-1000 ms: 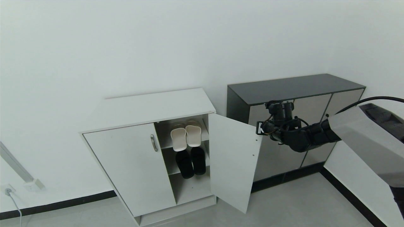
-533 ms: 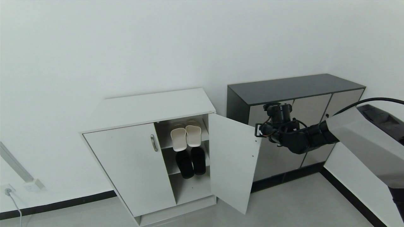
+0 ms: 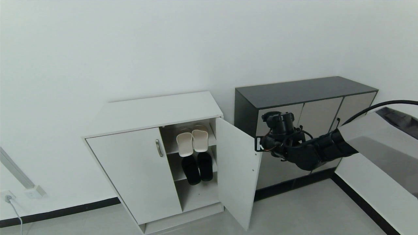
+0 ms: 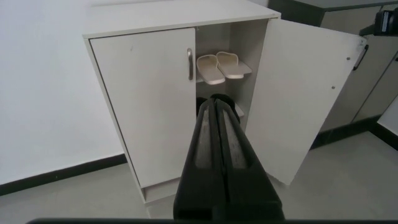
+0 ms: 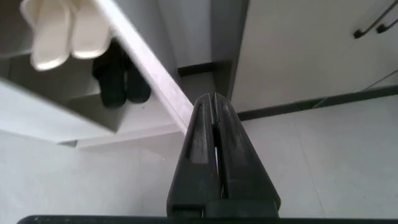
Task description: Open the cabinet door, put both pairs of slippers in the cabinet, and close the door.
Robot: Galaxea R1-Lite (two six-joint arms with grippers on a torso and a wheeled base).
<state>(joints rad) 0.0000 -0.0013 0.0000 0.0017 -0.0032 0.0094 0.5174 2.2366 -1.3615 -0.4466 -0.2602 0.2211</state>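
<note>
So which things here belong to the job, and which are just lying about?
Job: white cabinet, open door, cream slippers on the upper shelf, black slippers below them, right gripper at the door's edge.
Just there: dark cabinet, wall socket.

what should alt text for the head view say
The right gripper is at the outer edge of the half-open door of a white cabinet. Inside, cream slippers sit on the top shelf and black slippers on the shelf below. A dark cabinet stands to the right.
</note>
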